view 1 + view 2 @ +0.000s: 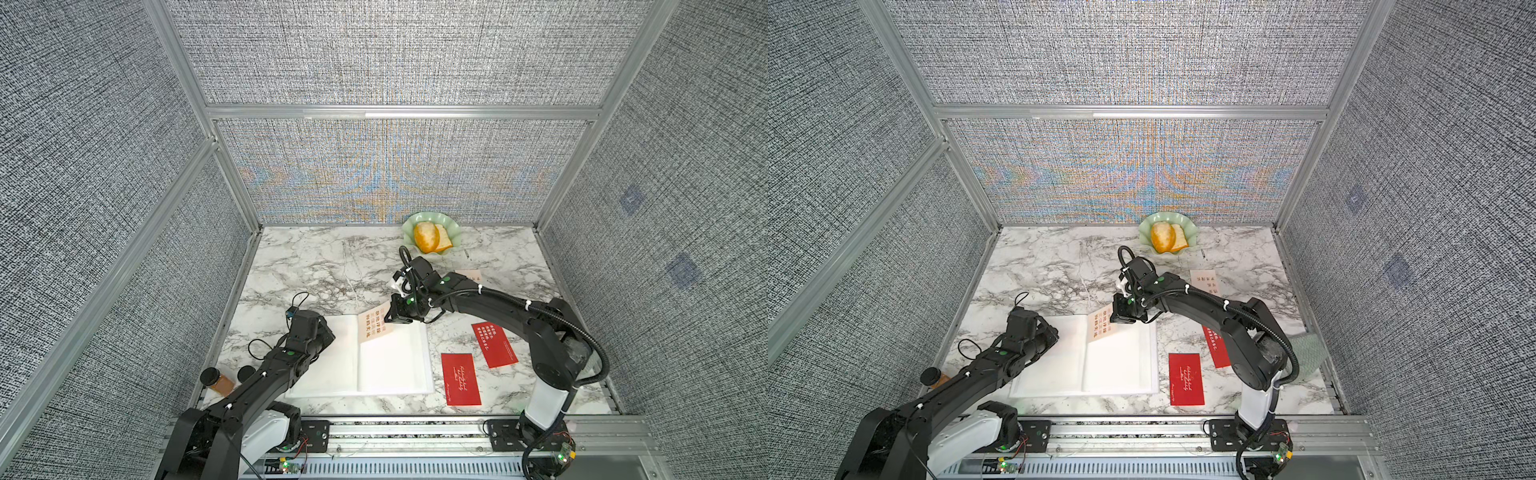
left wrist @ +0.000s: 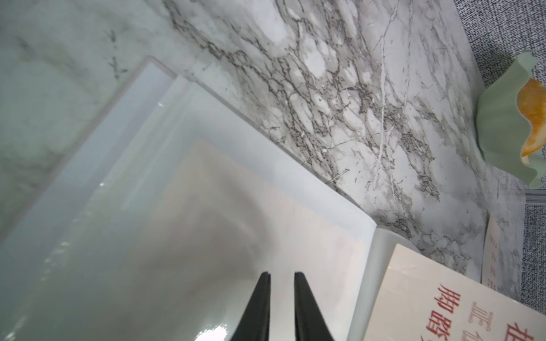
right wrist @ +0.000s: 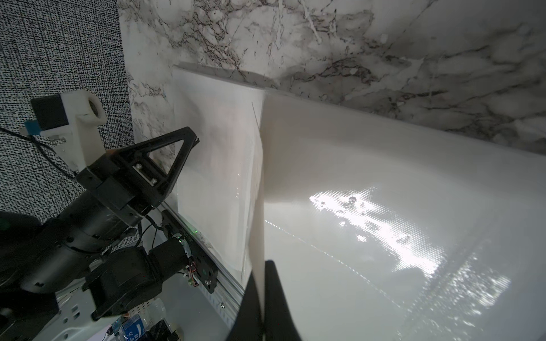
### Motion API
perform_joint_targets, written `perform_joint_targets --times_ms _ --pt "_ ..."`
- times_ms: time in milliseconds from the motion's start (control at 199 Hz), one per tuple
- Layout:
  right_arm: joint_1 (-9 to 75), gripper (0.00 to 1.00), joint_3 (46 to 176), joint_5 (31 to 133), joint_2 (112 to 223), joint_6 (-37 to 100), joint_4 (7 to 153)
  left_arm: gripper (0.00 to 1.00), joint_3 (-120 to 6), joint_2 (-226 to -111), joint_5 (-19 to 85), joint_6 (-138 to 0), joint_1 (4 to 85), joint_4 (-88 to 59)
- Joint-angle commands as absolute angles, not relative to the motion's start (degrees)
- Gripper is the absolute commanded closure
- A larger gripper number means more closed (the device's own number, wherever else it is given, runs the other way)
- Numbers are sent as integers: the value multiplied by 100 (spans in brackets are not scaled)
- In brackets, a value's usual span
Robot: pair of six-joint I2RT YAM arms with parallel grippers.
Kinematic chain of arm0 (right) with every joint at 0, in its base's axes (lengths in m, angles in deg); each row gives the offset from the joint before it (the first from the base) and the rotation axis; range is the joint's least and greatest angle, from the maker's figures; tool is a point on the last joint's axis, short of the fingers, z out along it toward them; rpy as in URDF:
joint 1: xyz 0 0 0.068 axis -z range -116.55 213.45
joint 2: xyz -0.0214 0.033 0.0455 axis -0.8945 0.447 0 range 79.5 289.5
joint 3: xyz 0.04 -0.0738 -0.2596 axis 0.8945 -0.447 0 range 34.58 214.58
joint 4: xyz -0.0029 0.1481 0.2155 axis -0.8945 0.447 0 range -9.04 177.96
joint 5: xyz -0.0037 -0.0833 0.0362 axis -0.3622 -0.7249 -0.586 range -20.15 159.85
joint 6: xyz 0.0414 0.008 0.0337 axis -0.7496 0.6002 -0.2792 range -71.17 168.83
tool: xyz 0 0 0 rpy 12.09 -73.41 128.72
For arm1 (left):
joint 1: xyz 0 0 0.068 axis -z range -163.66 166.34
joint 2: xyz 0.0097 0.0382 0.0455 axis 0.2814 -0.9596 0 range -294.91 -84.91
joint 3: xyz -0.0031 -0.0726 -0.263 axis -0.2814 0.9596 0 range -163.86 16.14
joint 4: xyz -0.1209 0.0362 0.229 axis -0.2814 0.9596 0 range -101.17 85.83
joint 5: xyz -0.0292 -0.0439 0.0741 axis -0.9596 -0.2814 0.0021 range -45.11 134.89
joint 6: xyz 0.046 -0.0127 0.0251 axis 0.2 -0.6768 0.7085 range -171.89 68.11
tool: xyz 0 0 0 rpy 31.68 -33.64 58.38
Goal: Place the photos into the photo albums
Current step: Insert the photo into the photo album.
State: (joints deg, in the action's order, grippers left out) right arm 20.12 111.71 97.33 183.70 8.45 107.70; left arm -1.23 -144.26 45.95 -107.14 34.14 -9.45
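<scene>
Lying open on the marble table [image 1: 311, 266], the photo album [image 1: 390, 370] shows white pages. The right gripper [image 3: 260, 280] pinches 1 cream photo [image 1: 372, 328] with red-brown letters, tilted over the album's far edge near the middle fold. The left gripper [image 2: 282, 276] hangs over the left page, its fingers a small gap apart, holding nothing. A red photo [image 1: 461, 379] lies just right of the album, with a second red photo [image 1: 494, 345] near it.

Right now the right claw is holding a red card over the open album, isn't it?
Not red. The card in the right claw is cream with red-brown characters, held over the open album, as both top views show.
</scene>
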Motion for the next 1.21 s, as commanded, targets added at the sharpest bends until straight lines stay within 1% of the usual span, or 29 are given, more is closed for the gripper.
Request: perform_joint_targets --times_ms 0,740,1203 --pt "1970 100 11253 9665 18438 822 10943 81 -19 -14340 4846 -10829 3409 -870" --pt "1828 100 11656 9246 18609 645 11258 81 191 -13985 5155 -10705 3366 -821" --pt "1722 100 11536 9229 18708 369 10985 81 265 -13738 5148 -10575 3348 -815"
